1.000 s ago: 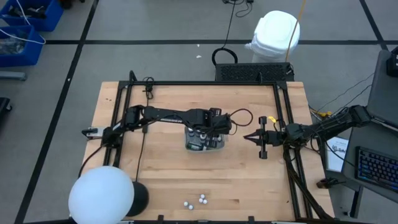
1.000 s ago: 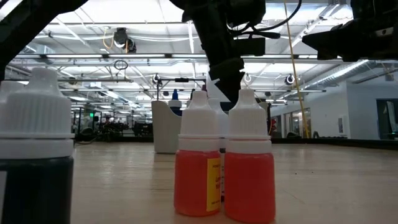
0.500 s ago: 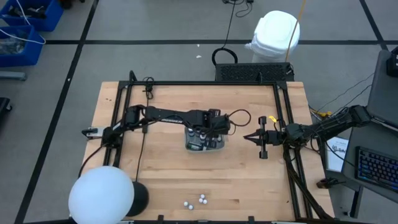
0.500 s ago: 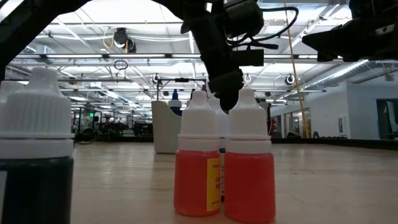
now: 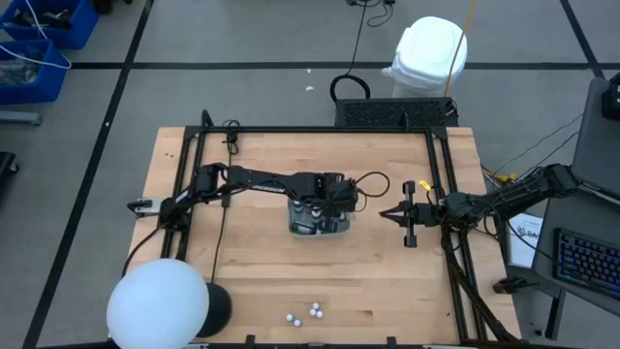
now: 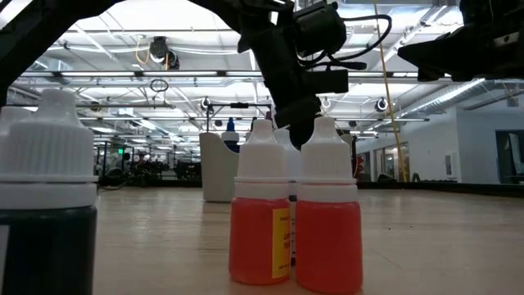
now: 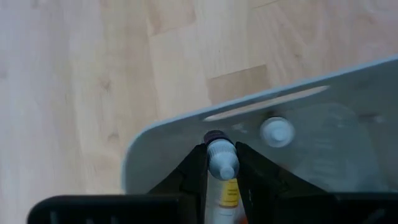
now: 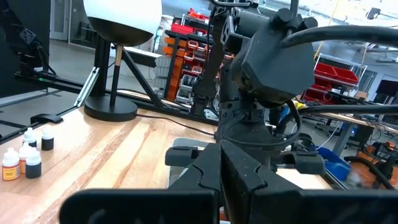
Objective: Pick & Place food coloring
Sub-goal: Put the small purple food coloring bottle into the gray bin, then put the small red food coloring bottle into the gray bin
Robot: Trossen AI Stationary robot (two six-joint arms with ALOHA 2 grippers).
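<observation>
My left gripper (image 7: 221,152) hangs over the translucent grey tray (image 7: 323,124) at mid-table, shut on a white-capped food coloring bottle (image 7: 222,163) with a dark body. In the high view the gripper (image 5: 336,202) is above the tray's (image 5: 293,229) far right part. Other bottles stand in the tray (image 5: 308,208); one white cap (image 7: 277,132) shows beside the held bottle. Several loose bottles (image 5: 306,313) stand at the near edge, where the low view shows two red ones (image 6: 295,229) and a dark one (image 6: 45,221). My right gripper (image 5: 392,214) waits shut to the tray's right. My left gripper pinches the bottle between its two fingers, on the sides of the white cap (image 7: 225,180). The fingers slant down from the table's left and lie along the bottle. The dark body end sticks out past the fingertips toward the tray floor. Whether it touches the tray, I cannot tell.
A white globe lamp (image 5: 157,302) on a dark base stands at the near left corner. Black frame rails (image 5: 320,129) run along the far, left and right sides. Bare wood lies between the tray and the loose bottles.
My left gripper has sunk a little toward the tray, still shut on the bottle. My right arm has kept still.
</observation>
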